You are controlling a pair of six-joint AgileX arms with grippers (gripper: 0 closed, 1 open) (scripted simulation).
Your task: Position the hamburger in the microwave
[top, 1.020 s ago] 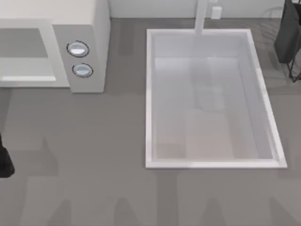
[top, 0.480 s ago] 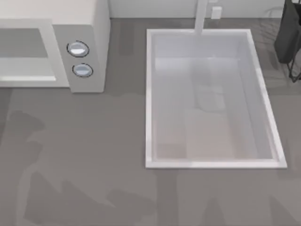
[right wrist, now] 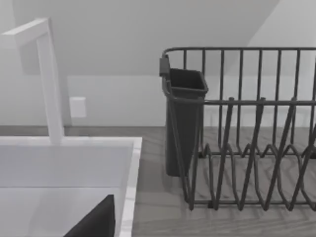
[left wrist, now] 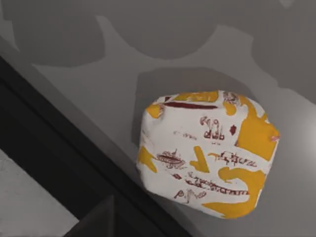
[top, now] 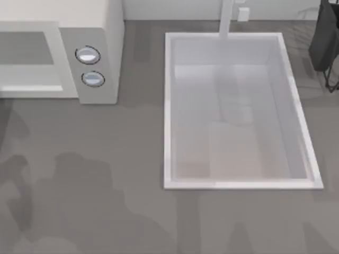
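The white rectangular sink basin (top: 235,180) holds nothing; the white-and-yellow wrapped hamburger (left wrist: 207,153) lies on the grey bench (top: 106,159) by its edge, outside the off-white microwave (top: 100,37); the left arm has left the top view since a second ago; claw states: cannot tell

Top view looks down at a slant on the counter (top: 106,159) from high up, with the microwave (top: 95,32) at upper left and the sink (top: 167,106) right of centre. Left wrist camera hangs close above the hamburger (left wrist: 207,153), facing down near the counter's edge. Right wrist camera sits low, facing level across the sink rim (right wrist: 129,173) toward the faucet (right wrist: 49,84) and dish rack (right wrist: 247,128). Top and right wrist views share sink, faucet (top: 226,18) and rack (top: 326,42).
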